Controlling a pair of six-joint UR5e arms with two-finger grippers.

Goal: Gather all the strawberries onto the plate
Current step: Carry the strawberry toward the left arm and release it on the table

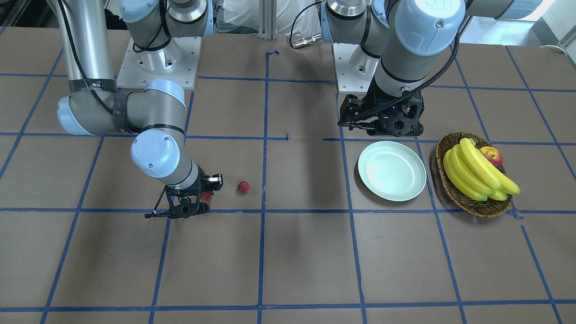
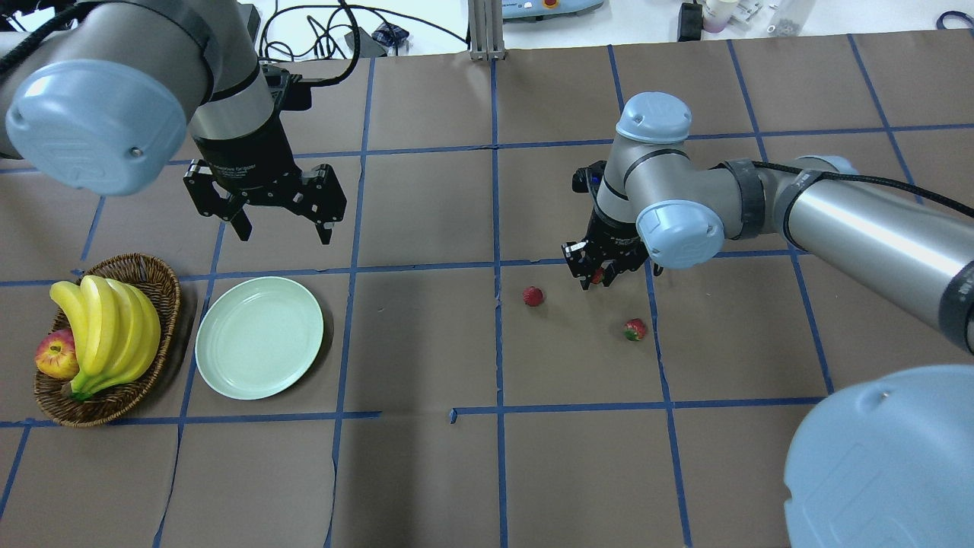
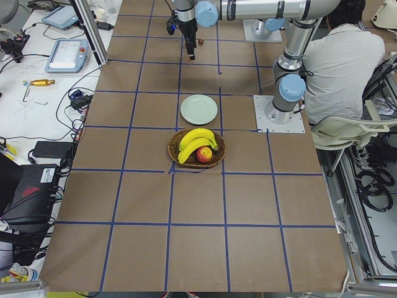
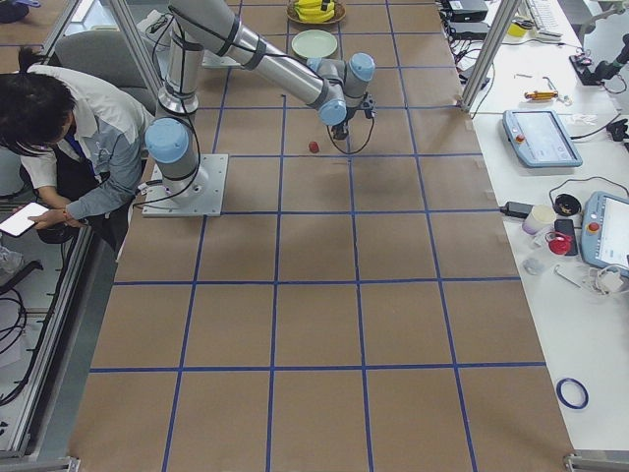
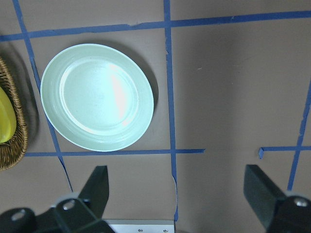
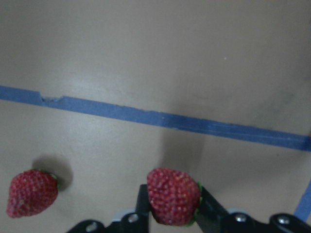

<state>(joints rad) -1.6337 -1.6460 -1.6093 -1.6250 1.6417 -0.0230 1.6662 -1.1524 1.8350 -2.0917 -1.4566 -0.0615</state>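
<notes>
Starting at the left edge of the overhead view, I have the wicker basket (image 2: 169, 293) with its bananas (image 2: 106, 327) and an apple (image 2: 55, 356). The plate (image 2: 259, 337) sits just beside the basket's right rim, separated from it by a narrow strip of table and not touching. The plate's right and near edges face open brown table (image 2: 426, 472). My left gripper (image 2: 285, 234) hangs above the table near the plate, its fingers spread wide with nothing between them. Its wrist view shows the whole plate ahead of the fingertips, the basket's rim just cutting in at the side. From the plate's right rim across to the strawberries runs a broad stretch of table crossed only by blue tape lines (image 2: 498, 228), which gives me plenty of room to travel. The first strawberry (image 2: 533, 296) lies loose on the table, close to the right gripper (image 2: 599, 281) but apart from it. That gripper is down low, and its fingers have narrowed onto the held strawberry (image 2: 599, 275), pinching it at both sides. I cannot tell whether that berry is off the surface. Further right, the third strawberry (image 2: 635, 329) lies just beside a tape line, apart from the fingers. All three berries are well apart from the plate.
</notes>
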